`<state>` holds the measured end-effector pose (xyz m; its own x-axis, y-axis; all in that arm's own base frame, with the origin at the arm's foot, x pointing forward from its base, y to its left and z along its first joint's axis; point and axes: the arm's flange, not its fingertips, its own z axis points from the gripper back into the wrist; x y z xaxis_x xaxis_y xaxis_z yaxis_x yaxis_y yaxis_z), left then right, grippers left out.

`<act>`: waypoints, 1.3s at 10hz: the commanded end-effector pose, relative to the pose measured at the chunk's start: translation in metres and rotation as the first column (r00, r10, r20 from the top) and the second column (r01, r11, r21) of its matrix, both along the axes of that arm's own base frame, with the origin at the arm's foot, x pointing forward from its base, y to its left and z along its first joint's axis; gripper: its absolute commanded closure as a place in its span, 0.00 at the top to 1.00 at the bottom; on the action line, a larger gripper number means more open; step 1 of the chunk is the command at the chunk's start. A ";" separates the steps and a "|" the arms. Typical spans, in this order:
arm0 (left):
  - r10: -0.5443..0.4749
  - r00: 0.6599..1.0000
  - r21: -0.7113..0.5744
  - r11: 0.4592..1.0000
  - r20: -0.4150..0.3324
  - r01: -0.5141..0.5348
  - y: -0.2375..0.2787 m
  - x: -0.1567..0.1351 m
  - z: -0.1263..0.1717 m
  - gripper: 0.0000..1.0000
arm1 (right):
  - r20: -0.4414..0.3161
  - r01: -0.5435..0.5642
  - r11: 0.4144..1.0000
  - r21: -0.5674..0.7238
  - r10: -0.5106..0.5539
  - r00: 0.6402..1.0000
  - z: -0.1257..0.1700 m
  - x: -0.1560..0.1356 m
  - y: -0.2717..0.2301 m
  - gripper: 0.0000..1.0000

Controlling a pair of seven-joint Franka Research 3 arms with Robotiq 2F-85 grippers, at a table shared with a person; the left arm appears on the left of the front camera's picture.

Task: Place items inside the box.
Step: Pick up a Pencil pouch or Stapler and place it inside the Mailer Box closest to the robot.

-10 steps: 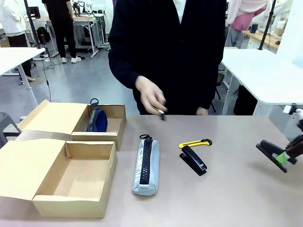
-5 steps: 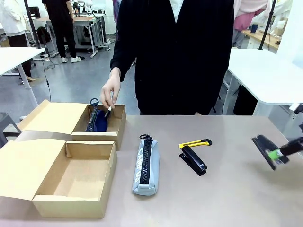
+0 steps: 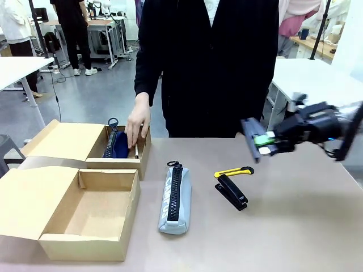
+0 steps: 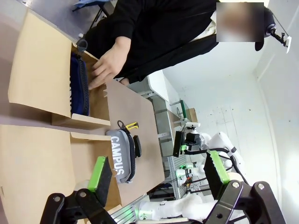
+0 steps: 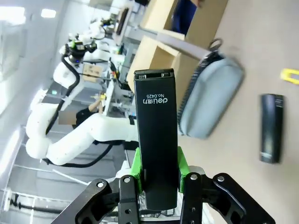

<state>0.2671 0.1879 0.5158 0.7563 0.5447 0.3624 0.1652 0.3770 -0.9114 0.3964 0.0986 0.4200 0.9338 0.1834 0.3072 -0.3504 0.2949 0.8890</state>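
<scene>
My right gripper [image 3: 265, 139] is shut on a black stapler [image 3: 250, 139], held in the air above the table's right side. The right wrist view shows the same stapler [image 5: 156, 135] upright between the green pads of that gripper [image 5: 158, 170]. A second black stapler [image 3: 231, 192] and a yellow utility knife [image 3: 233, 171] lie mid-table. Left of them lies the grey pencil case [image 3: 174, 195]. The navy case [image 3: 116, 144] sits in the far box [image 3: 143, 158], where a person's hand [image 3: 137, 126] holds a marker pen [image 3: 136, 150]. My left gripper [image 4: 159, 172] hangs open off to the side of the boxes.
A near cardboard box [image 3: 91, 249] stands open at the front left with nothing inside. Both boxes' flaps spread out to the left. The person stands at the far edge, behind the middle of the table. White tables flank the scene.
My right gripper has carried the stapler up and to the left, from the table's right edge toward its middle. The person's hand has gone from mid-table to the far box with the marker.
</scene>
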 end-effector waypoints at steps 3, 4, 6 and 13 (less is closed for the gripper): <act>0.001 0.999 -0.009 1.000 0.034 -0.001 -0.001 0.000 0.001 1.00 | 0.029 -0.106 0.966 -0.237 0.116 0.993 -0.013 -0.015 0.208 0.31; 0.001 0.999 -0.009 1.000 0.034 -0.001 -0.001 0.000 0.001 1.00 | 0.106 -0.134 0.952 -0.275 0.168 0.980 -0.020 -0.031 0.242 0.31; 0.001 0.999 -0.009 1.000 0.034 -0.001 -0.001 0.000 0.001 1.00 | 0.053 -0.148 0.959 -0.240 0.165 0.985 -0.014 -0.048 0.224 0.31; 0.001 0.999 -0.009 1.000 0.034 -0.001 -0.001 0.000 0.001 1.00 | -0.145 -0.005 0.942 -0.336 -0.046 0.988 0.005 -0.048 0.273 0.31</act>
